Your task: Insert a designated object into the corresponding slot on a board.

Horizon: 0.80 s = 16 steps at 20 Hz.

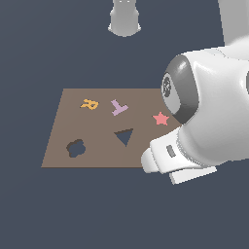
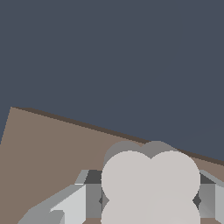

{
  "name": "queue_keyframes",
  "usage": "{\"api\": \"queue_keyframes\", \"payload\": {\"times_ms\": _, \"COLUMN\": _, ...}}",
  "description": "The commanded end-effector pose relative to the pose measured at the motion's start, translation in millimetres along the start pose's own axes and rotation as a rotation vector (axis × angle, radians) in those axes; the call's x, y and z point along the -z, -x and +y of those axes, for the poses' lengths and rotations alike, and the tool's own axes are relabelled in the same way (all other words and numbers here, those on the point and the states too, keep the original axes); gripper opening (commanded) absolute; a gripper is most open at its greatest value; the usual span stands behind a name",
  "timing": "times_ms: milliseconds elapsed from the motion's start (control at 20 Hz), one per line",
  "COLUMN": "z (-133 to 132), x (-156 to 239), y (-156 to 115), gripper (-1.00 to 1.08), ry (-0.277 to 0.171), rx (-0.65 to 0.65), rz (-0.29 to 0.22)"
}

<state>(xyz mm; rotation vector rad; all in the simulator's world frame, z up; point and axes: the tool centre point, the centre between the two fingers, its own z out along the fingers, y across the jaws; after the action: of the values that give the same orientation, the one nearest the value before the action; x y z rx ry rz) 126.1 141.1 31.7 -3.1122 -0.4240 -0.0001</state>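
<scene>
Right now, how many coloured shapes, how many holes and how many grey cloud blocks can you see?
Coloured shapes on the board: 3 (orange piece, lilac T, red star)
Dark holes: 2 (cloud slot, triangle hole)
Grey cloud blocks: 1 (grey block, between the gripper fingers, wrist view)
Total: 6

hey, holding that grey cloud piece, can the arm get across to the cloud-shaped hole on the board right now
Probably yes. The gripper holds the grey block at the board's edge, and the slot lies open, with only flat shapes near it.
</scene>
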Motion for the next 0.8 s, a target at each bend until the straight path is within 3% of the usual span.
{"api": "queue_keyframes", "payload": {"times_ms": 0, "z": 17.5, "x": 0.9, "y": -4.9, "gripper": -1.0, "ry": 0.0, "rx": -0.076, "rz": 0.001}}
{"api": "queue_keyframes", "payload": {"times_ms": 750, "z": 119.0, "x": 4.0, "y": -6.3, "gripper": -1.0, "ry": 0.0, "rx": -0.51, "rz": 0.001}}
